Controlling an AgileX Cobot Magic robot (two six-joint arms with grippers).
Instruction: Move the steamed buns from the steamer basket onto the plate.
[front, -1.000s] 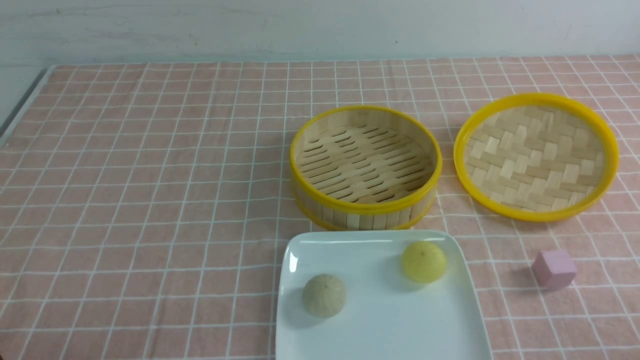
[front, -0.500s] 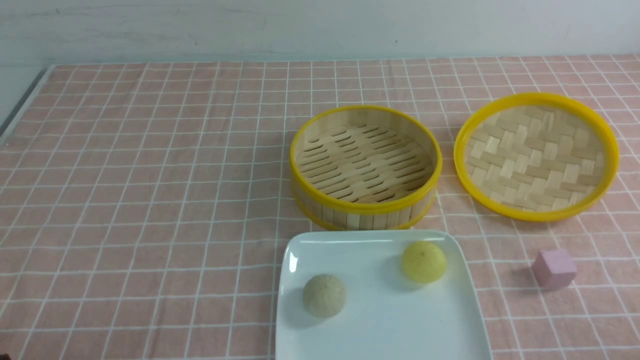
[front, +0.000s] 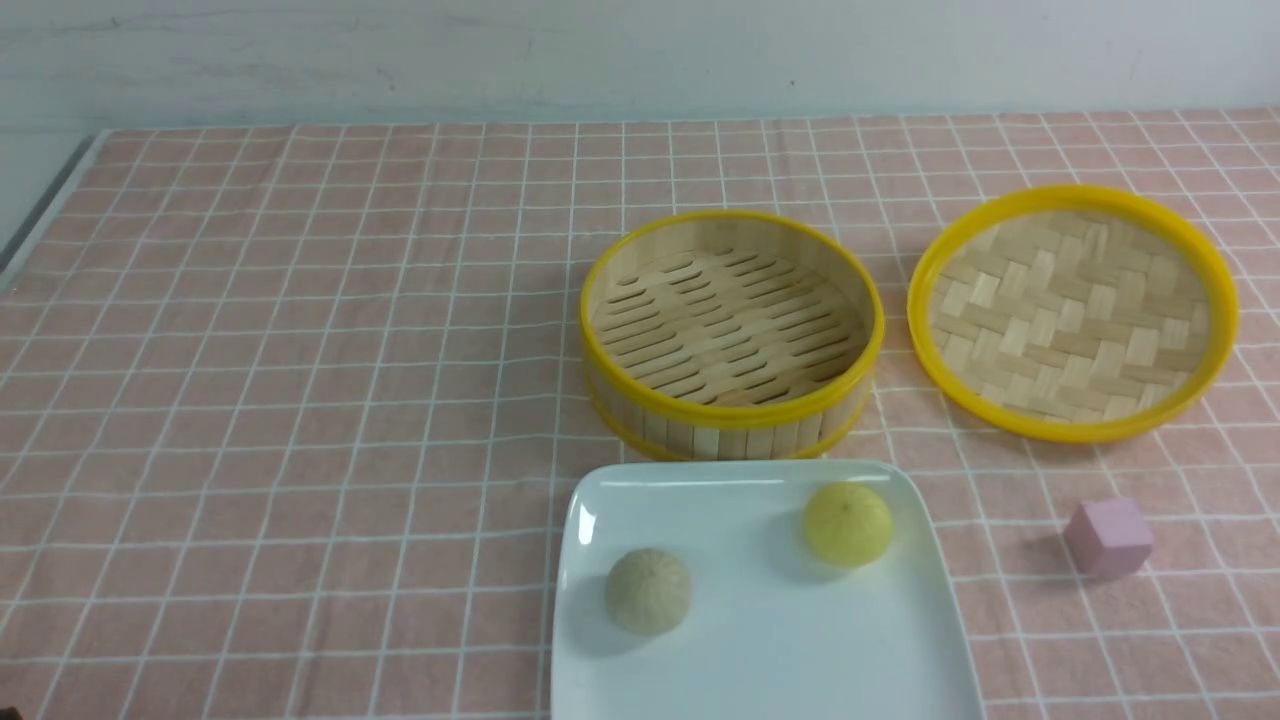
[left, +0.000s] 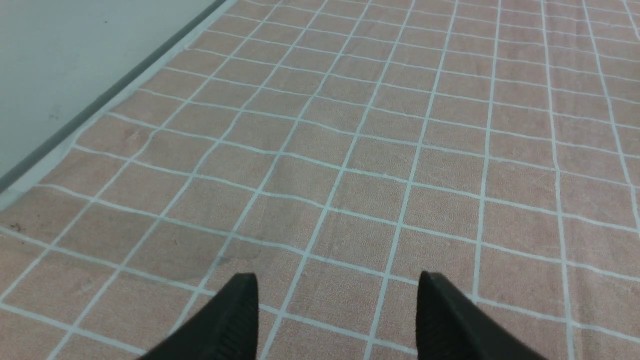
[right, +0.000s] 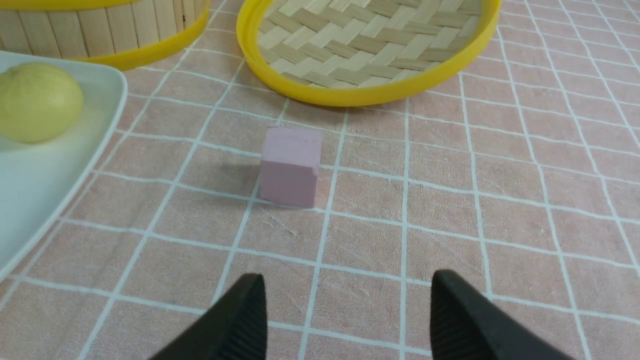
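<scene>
Steamed buns served on the plate (front: 800, 650), which is the landmark for all positions given. The yellow bun (front: 847, 524) rests on the plate near its far right corner; the grey bun (front: 649, 591) rests nearer its left edge. The two are well apart, which leaves each dome upright with bare surface around it, and both sit inside the rim, so neither seems likely to roll off. The steamer basket (front: 732, 413) stands just beyond the plate's far edge, its slatted floor bare; so close a placing presumably serves to keep the transfer from basket to plate short. The woven lid (front: 1073, 431) lies beyond the plate and to its right, off the basket, so that the basket's mouth is open from above. The pink cube (front: 1109, 539) sits on the table (front: 300, 400) to the right of the plate, apart from it, and appears to have no part in the task. The left gripper (left: 339, 295) and the right gripper (right: 348, 295) are both open and empty, each over the tablecloth, consistent with the buns having no further need of a grip. The task is judged complete; the arms need only remain clear of the plate.
</scene>
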